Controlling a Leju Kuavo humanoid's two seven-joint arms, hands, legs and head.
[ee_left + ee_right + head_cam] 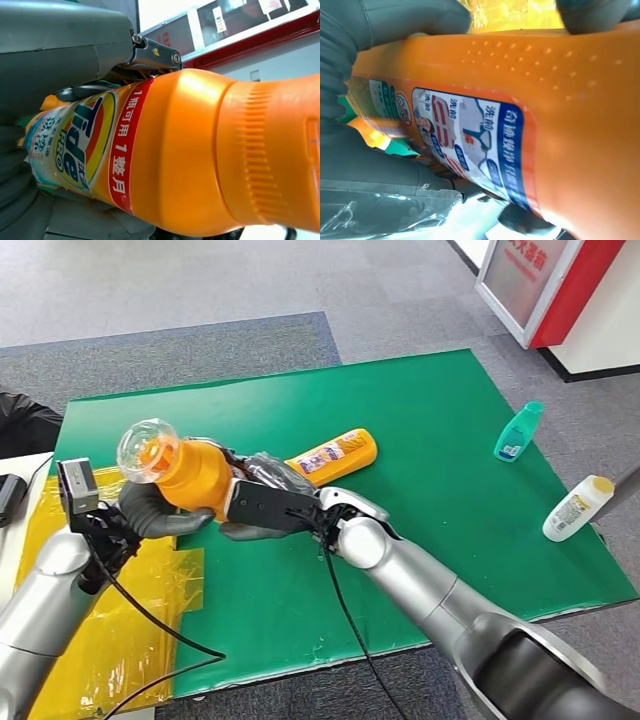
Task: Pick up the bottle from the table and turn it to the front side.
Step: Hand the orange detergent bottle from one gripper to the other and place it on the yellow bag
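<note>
A large orange Tide detergent bottle [192,472] with a clear round cap is lifted above the left part of the green mat [453,420], lying sideways with the cap pointing left. My left hand [151,510] cups it from below near the cap end. My right hand [264,502] grips the body from the right. The left wrist view has the bottle [181,150] close up, its Tide label facing the camera, with my left hand [56,45] around it. In the right wrist view the bottle [546,100] shows its back label, with my right hand [376,25] wrapped round it.
A flat orange bottle [336,455] lies on the mat just behind my right hand. A teal bottle [518,431] and a white bottle with a yellow cap [577,507] stand at the mat's right edge. Yellow plastic sheeting [113,640] covers the left. A red-and-white stand [551,280] is far right.
</note>
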